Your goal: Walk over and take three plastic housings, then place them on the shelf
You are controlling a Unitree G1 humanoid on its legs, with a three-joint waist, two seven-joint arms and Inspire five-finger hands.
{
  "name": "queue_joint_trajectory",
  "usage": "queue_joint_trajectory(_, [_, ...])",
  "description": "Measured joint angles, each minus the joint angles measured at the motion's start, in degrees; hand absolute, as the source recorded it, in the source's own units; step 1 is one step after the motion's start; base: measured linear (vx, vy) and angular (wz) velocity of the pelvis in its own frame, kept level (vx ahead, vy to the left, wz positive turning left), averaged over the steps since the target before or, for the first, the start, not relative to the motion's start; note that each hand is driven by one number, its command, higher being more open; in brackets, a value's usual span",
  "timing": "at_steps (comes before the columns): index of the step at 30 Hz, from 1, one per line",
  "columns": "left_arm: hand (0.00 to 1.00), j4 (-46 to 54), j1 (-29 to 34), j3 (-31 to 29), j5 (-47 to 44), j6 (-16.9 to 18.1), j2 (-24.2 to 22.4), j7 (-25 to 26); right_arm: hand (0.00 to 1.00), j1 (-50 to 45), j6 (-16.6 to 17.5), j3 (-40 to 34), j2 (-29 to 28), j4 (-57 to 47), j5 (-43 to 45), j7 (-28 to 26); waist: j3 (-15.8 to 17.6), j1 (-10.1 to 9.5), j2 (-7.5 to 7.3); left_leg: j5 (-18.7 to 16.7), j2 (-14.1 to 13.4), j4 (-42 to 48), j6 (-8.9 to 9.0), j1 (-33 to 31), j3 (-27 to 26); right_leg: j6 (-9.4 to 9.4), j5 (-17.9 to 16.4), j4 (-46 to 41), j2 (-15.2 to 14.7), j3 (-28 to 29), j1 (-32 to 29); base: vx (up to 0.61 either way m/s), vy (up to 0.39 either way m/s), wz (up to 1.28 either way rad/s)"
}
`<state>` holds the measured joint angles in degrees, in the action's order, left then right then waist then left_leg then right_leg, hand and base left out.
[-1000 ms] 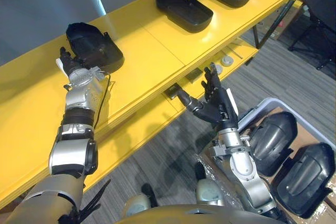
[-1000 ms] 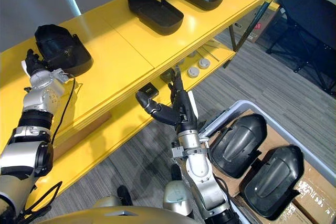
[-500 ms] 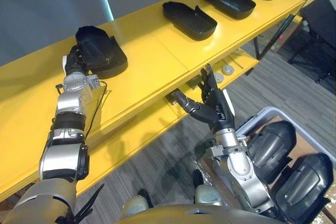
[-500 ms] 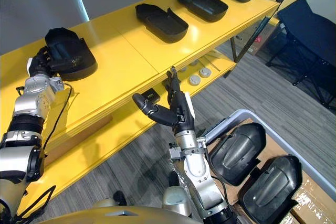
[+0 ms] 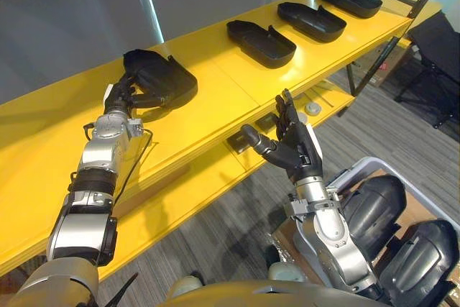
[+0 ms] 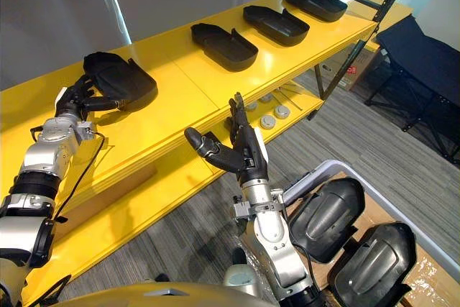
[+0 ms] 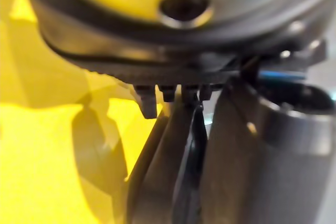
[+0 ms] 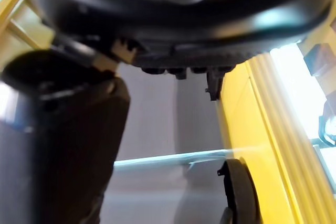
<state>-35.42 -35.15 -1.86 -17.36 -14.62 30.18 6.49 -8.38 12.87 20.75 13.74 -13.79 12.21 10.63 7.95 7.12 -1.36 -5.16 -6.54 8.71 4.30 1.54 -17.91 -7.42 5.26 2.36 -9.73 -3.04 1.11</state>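
1. Nearest the robot, a grey bin (image 5: 345,166) on the floor holds 2 dark plastic shells side by side, the first bin housing (image 6: 323,210) and the second bin housing (image 6: 374,257). No hand is on either.
2. Just above, the right hand (image 5: 291,150) hangs in the air before the lower board of the yellow shelf (image 5: 215,84), fingers straight and spread, thumb out, holding nothing.
3. Farther up, the left hand (image 5: 121,98) reaches onto the top board, fingers spread open against the left side of a housing (image 5: 164,80). It lies on the yellow surface, though whether its full weight rests there cannot be told.
4. Beyond, 3 more lie free in a row along the same board — the nearest row housing (image 5: 261,34), the middle row housing (image 5: 311,21) and the farthest row housing (image 5: 351,0).
5. Judged from this layout, the placing looks nearly done — what is left appears to be drawing the arm clear.
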Motion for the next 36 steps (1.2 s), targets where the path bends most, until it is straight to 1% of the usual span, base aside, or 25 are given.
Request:
queue_joint_trajectory(5, [1.0, 0.0, 0.01, 1.8, 0.64, 0.52, 0.07, -0.72, 1.0, -0.37, 0.0, 0.08, 0.07, 0.0, 0.01, 0.28, -0.3, -0.59, 0.28, 0.09, 0.0, -0.09, -0.02, -0.01, 0.1, 0.03, 0.03, 0.0, -0.02, -0.05, 0.03, 0.0, 0.0, 0.0])
queue_joint_trajectory(8, [1.0, 0.0, 0.02, 2.36, 2.54, 0.7, 0.08, 0.5, 1.0, -0.58, 0.01, 0.12, 0.07, 0.01, 0.01, 0.26, -0.62, -0.57, 0.36, 0.36, 0.09, -0.47, -0.02, 0.03, 0.16, 0.09, 0.08, 0.03, 0.03, -0.28, 0.01, 0.0, 0.0, 0.0])
queue_joint_trajectory(10, [1.0, 0.01, 0.21, 2.58, 4.76, 0.74, 0.09, 3.64, 1.0, -1.17, 0.26, 0.12, 0.11, 0.01, -0.06, 0.12, -0.71, -0.53, 0.41, 1.02, 0.49, -1.55, 0.01, 0.6, 0.18, 0.12, 0.11, -0.04, 0.09, -0.51, 0.04, -0.02, -0.006, 0.01])
queue_joint_trajectory(11, [1.0, 0.02, 0.55, 2.44, 6.27, 0.82, 0.1, 6.51, 1.0, -1.76, 0.69, 0.05, 0.17, 0.0, -0.11, 0.02, -0.76, -0.53, 0.49, 1.37, 0.5, -2.19, 0.1, 0.92, 0.21, 0.16, 0.08, -0.05, 0.17, -0.64, 0.14, 0.0, 0.0, 0.0])
queue_joint_trajectory(12, [1.0, 0.17, 0.79, 2.2, 6.72, 0.92, 0.1, 7.43, 1.0, -1.97, 0.89, 0.05, 0.22, 0.0, -0.11, 0.0, -0.79, -0.53, 0.53, 1.42, 0.48, -2.26, 0.12, 0.95, 0.26, 0.19, 0.07, -0.05, 0.21, -0.75, 0.16, 0.0, 0.0, 0.0])
queue_joint_trajectory(14, [1.0, 7.19, 5.36, -1.02, 6.68, 2.34, 0.13, 13.2, 1.0, -2.15, 2.0, -0.08, 1.5, -0.14, -0.72, -0.52, -0.97, -0.61, 0.69, 1.87, 0.46, -3.02, 0.28, 1.11, 0.52, 0.28, 0.04, -0.05, 0.36, -1.03, 0.16, -0.03, -0.022, 0.05])
queue_joint_trajectory(15, [1.0, 9.76, 6.76, -1.64, 6.62, 2.82, 0.13, 14.12, 1.0, -2.02, 2.21, -0.11, 2.11, -0.2, -0.97, -0.76, -1.01, -0.7, 0.68, 1.95, 0.45, -3.1, 0.31, 1.11, 0.67, 0.33, 0.01, -0.05, 0.37, -1.23, 0.22, -0.02, -0.019, 0.13])
queue_joint_trajectory(16, [1.0, 16.05, 10.29, -2.58, 6.19, 4.19, 0.1, 15.28, 1.0, -1.72, 2.28, -0.57, 3.15, -0.32, -3.41, -1.44, -1.2, -1.0, 0.65, 2.01, 0.44, -3.14, 0.36, 1.11, 1.12, 0.45, -0.07, -0.04, 0.42, -1.64, 0.48, -0.01, -0.018, 0.18])
queue_joint_trajectory(17, [1.0, 23.02, 14.56, -3.1, 4.98, 5.58, -0.12, 15.2, 1.0, -1.12, 2.27, -1.22, 4.64, -0.37, -7.41, -1.86, -1.61, -1.46, 0.66, 2.01, 0.44, -3.16, 0.36, 1.1, 1.66, 0.5, -0.1, 0.06, 0.42, -2.31, 0.91, 0.0, -0.015, 0.22])
queue_joint_trajectory(18, [1.0, 26.81, 16.76, -3.12, 4.16, 5.93, -0.33, 15.12, 1.0, -0.47, 2.25, -1.46, 5.65, -0.37, -8.87, -2.06, -1.84, -1.68, 0.62, 2.01, 0.46, -3.15, 0.36, 1.09, 2.0, 0.5, -0.11, 0.15, 0.4, -2.75, 1.15, 0.0, -0.01, 0.25])
queue_joint_trajectory(19, [1.0, 34.08, 20.93, -3.06, 3.95, 6.09, -1.34, 15.01, 1.0, 1.47, 2.08, -2.2, 7.92, -0.37, -12.16, -2.71, -2.29, -2.47, 0.62, 2.01, 0.59, -3.14, 0.36, 1.06, 2.65, 0.5, -0.11, 0.4, 0.33, -3.39, 1.61, 0.0, 0.0, 0.31])
queue_joint_trajectory(20, [1.0, 39.17, 24.89, -3.05, 3.81, 7.17, -2.97, 14.69, 1.0, 4.49, 1.79, -2.4, 10.62, -0.37, -14.63, -3.46, -2.71, -3.06, 0.71, 2.05, 0.85, -3.12, 0.34, 1.0, 3.56, 0.49, -0.11, 0.79, 0.09, -4.32, 2.33, -0.01, 0.002, 0.32])
queue_joint_trajectory(22, [1.0, 43.69, 29.31, -2.95, 3.66, 8.05, -5.82, 13.8, 1.0, 9.57, 0.9, -2.69, 14.14, -0.27, -17.64, -4.56, -2.91, -4.29, 1.0, 2.33, 1.11, -3.12, 0.23, 0.88, 4.82, 0.52, -0.17, 0.85, -0.14, -5.73, 3.08, -0.03, 0.003, 0.34])
queue_joint_trajectory(23, [1.0, 44.67, 30.63, -2.96, 3.66, 8.1, -6.49, 13.46, 1.0, 11.32, 0.41, -2.83, 14.92, -0.17, -18.76, -5.06, -2.93, -4.61, 1.03, 2.48, 1.16, -3.17, 0.23, 0.81, 5.31, 0.59, -0.24, 0.85, -0.18, -6.26, 3.3, -0.06, -0.009, 0.39])
queue_joint_trajectory(24, [1.0, 45.37, 32.69, -2.92, 3.4, 8.2, -7.36, 12.39, 1.0, 14.71, -0.27, -2.98, 16.35, 0.42, -20.6, -5.77, -2.94, -5.6, 1.01, 2.82, 1.19, -3.58, 0.39, 0.81, 6.21, 0.76, -0.42, 0.86, -0.17, -7.23, 3.63, -0.08, -0.027, 0.44])
queue_joint_trajectory(25, [1.0, 45.39, 34.35, -2.98, 2.07, 8.21, -7.37, 11.62, 1.0, 17.77, -0.91, -3.01, 17.59, 1.34, -23.11, -6.51, -3.0, -6.18, 0.91, 3.51, 1.3, -4.34, 0.57, 0.75, 7.33, 0.83, -0.77, 0.87, -0.17, -8.62, 3.78, -0.08, -0.035, 0.44])
queue_joint_trajectory(26, [1.0, 45.39, 35.15, -3.01, 1.58, 8.22, -7.37, 11.33, 1.0, 19.16, -1.25, -3.0, 18.24, 1.97, -23.8, -6.92, -3.06, -6.66, 0.84, 3.79, 1.36, -4.87, 0.81, 0.77, 7.83, 0.99, -1.1, 0.86, -0.19, -9.21, 3.89, -0.08, -0.045, 0.46])
queue_joint_trajectory(27, [1.0, 45.42, 36.48, -3.21, 0.31, 8.28, -7.38, 10.51, 1.0, 21.76, -2.06, -2.98, 19.55, 3.4, -25.24, -7.55, -3.18, -7.58, 0.72, 4.59, 1.44, -5.88, 0.95, 0.73, 8.76, 1.09, -1.47, 0.84, -0.15, -10.04, 3.92, -0.06, -0.049, 0.4])
queue_joint_trajectory(28, [1.0, 46.03, 37.92, -3.7, -0.98, 8.33, -7.38, 9.98, 1.0, 24.11, -2.67, -2.77, 20.66, 5.41, -25.5, -7.96, -3.24, -8.55, 0.62, 5.36, 1.49, -6.76, 1.09, 0.63, 9.58, 1.12, -1.5, 0.88, -0.11, -10.95, 3.92, -0.05, -0.054, 0.43])
queue_joint_trajectory(30, [1.0, 47.61, 40.12, -4.54, -2.76, 9.12, -7.54, 9.09, 1.0, 26.08, -3.66, -2.57, 21.54, 7.37, -25.46, -8.34, -3.33, -9.28, 0.48, 6.05, 1.66, -7.42, 1.07, 0.13, 10.7, 1.19, -1.52, 0.94, -0.13, -12.19, 3.97, -0.02, -0.034, 0.34])
queue_joint_trajectory(31, [1.0, 49.21, 41.98, -5.38, -2.92, 10.42, -7.99, 8.18, 1.0, 27.15, -4.04, -2.33, 22.37, 8.54, -25.39, -8.96, -3.35, -10.18, 0.45, 6.58, 1.79, -7.77, 0.8, -0.15, 11.32, 1.23, -1.37, 1.08, -0.17, -12.77, 3.95, 0.01, -0.015, 0.29])
queue_joint_trajectory(32, [1.0, 50.87, 44.01, -6.42, -4.0, 11.96, -8.59, 7.27, 1.0, 28.38, -4.55, -1.76, 22.68, 9.68, -25.36, -10.14, -3.36, -10.73, 0.42, 6.87, 1.9, -7.98, 0.63, -0.16, 11.79, 0.89, -1.1, 1.2, -0.21, -13.42, 4.23, 0.02, -0.012, 0.24])
queue_joint_trajectory(33, [1.0, 51.76, 44.96, -7.08, -5.07, 12.76, -9.14, 6.49, 1.0, 28.99, -4.91, -1.35, 22.71, 10.22, -25.36, -10.65, -3.37, -10.94, 0.42, 6.88, 1.93, -7.98, 0.62, -0.16, 12.06, 0.85, -1.06, 1.22, -0.22, -13.74, 4.42, 0.02, -0.008, 0.21])
queue_joint_trajectory(35, [1.0, 55.08, 48.18, -7.93, -7.36, 15.94, -11.52, 3.58, 1.0, 31.78, -5.86, 0.98, 23.44, 12.94, -25.36, -12.38, -3.4, -11.98, 0.37, 6.89, 2.11, -7.97, 0.62, -0.15, 13.1, 0.86, -1.06, 1.63, -0.22, -14.86, 5.31, 0.03, -0.005, 0.23])
queue_joint_trajectory(36, [1.0, 55.9, 49.07, -7.91, -7.56, 16.63, -12.09, 2.74, 1.0, 32.5, -6.38, 1.74, 23.79, 13.42, -25.38, -12.88, -3.4, -12.14, 0.37, 6.89, 2.16, -7.98, 0.62, -0.14, 13.39, 0.86, -1.06, 1.76, -0.22, -15.15, 5.57, 0.02, -0.006, 0.25])
